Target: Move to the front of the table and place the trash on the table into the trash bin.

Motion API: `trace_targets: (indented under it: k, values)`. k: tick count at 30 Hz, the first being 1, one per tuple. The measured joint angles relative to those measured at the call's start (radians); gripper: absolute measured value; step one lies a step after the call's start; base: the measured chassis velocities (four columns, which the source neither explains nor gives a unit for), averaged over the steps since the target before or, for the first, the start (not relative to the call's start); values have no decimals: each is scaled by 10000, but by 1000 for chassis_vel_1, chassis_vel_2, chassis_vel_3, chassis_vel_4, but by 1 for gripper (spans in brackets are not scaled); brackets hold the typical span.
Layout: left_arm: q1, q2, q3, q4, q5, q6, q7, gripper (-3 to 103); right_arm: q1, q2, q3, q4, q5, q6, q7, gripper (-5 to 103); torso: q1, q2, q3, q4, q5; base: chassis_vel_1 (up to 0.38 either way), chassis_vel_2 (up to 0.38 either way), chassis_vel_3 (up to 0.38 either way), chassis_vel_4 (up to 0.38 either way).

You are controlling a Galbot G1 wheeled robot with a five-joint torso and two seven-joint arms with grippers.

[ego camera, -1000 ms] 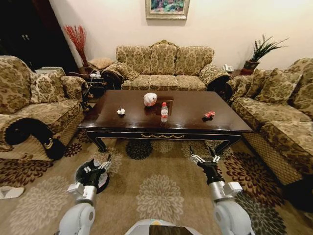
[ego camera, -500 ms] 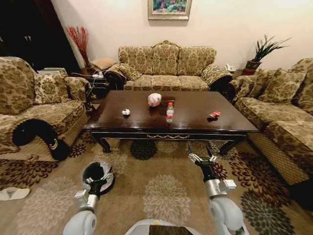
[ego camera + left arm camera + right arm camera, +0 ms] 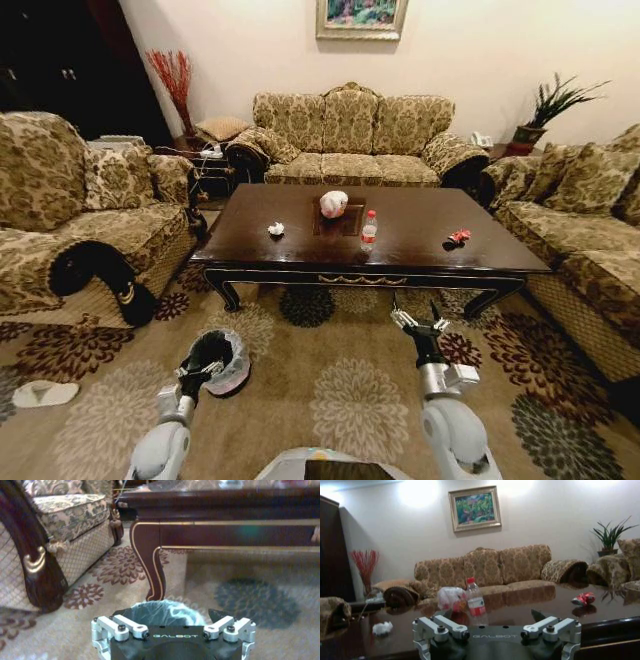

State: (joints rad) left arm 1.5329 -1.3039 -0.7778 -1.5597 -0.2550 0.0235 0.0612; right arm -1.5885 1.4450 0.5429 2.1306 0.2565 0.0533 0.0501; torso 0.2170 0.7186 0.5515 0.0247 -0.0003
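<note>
My view swings left

The table (image 3: 400,250) and the trash (image 3: 334,203) on it have slid toward 3 o'clock in my head view, since my camera moved, not they. The trash bin (image 3: 218,361) now lies clear at 8 o'clock, just ahead of my left gripper (image 3: 200,371). My right gripper (image 3: 421,322) sits slightly lower, jaws spread.
</note>
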Motion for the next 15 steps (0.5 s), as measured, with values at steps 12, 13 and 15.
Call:
trace_targets:
  k: [12, 13, 15]
  values:
    - [-1646, 1550, 495, 3038, -155, -139, 451, 100, -99, 256, 3, -413, -60, 744, -11, 100, 0, 0, 0, 0, 7, 0, 0, 0, 0]
    - [-1646, 1550, 495, 3038, -155, -139, 451, 100, -99, 256, 3, -413, -60, 744, -11, 100, 0, 0, 0, 0, 7, 0, 0, 0, 0]
    - [-2134, 1885, 730, 3918, -410, -224, 547, 100, -124, 248, 33, -417, -176, 649, -65, 100, 0, 0, 0, 1, 0, 0, 0, 0, 0]
